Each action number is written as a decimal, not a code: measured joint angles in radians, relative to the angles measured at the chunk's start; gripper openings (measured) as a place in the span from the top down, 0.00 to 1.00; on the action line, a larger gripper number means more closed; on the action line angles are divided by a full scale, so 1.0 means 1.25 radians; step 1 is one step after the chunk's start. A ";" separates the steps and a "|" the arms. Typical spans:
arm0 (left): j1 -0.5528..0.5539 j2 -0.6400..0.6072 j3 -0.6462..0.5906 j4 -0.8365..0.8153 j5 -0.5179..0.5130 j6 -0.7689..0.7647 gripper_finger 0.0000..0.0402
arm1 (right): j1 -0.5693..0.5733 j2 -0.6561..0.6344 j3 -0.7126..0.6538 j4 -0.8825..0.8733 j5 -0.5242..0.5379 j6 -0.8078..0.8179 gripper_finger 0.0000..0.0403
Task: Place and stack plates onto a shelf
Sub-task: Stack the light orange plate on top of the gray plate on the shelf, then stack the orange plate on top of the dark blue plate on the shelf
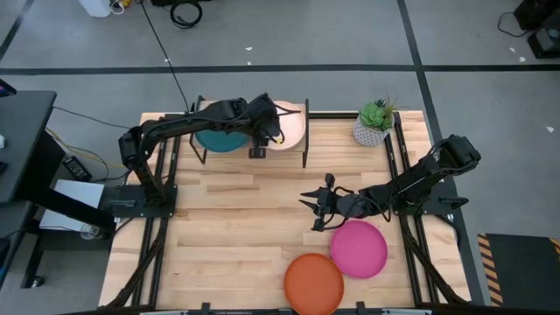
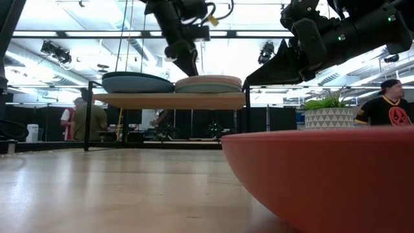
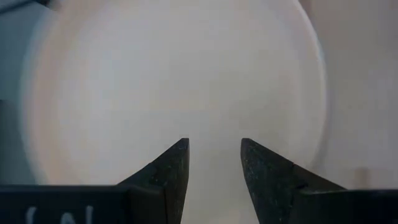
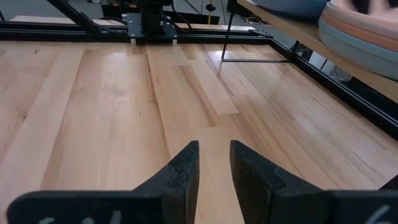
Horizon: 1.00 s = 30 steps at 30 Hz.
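Observation:
The shelf (image 1: pixel 249 156) (image 2: pixel 168 100) stands at the table's far edge. It bears two stacks of plates: one topped by a dark teal plate (image 1: pixel 214 140) (image 2: pixel 137 82), and to its right one topped by a cream-peach plate (image 1: pixel 291 131) (image 2: pixel 208 83) (image 3: pixel 174 81). My left gripper (image 1: pixel 265 133) (image 2: pixel 187 65) (image 3: pixel 214 146) hangs open just above the right stack, pointing down. A magenta plate (image 1: pixel 359 248) and an orange plate (image 1: pixel 313 283) (image 2: pixel 323 175) lie flat near the table's near edge. My right gripper (image 1: pixel 313 210) (image 2: pixel 278 68) (image 4: pixel 214 149) hovers open over bare table, beyond the magenta plate.
A potted plant (image 1: pixel 374 122) (image 2: pixel 330 115) stands at the far right corner, beside the shelf. Bare wood (image 1: pixel 236 227) lies between the shelf and the two loose plates. People (image 2: pixel 81 120) stand in the room beyond the table.

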 joint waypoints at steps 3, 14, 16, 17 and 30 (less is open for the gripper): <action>-0.005 -0.001 0.051 -0.003 -0.038 0.002 0.62 | 0.000 0.000 0.000 0.000 0.000 0.000 0.76; -0.143 -0.014 0.115 -0.042 0.346 -0.014 0.62 | 0.014 0.000 0.000 -0.063 0.011 0.021 0.76; -0.197 -0.013 0.067 -0.041 0.344 -0.031 0.62 | 0.024 -0.002 0.000 -0.078 0.015 0.024 0.76; -0.225 -0.013 0.038 -0.036 0.336 -0.040 0.62 | 0.030 -0.006 0.000 -0.093 0.016 0.024 0.76; -0.521 -0.012 -0.306 0.234 0.225 -0.187 0.62 | 0.073 -0.038 0.000 -0.153 0.063 0.066 0.76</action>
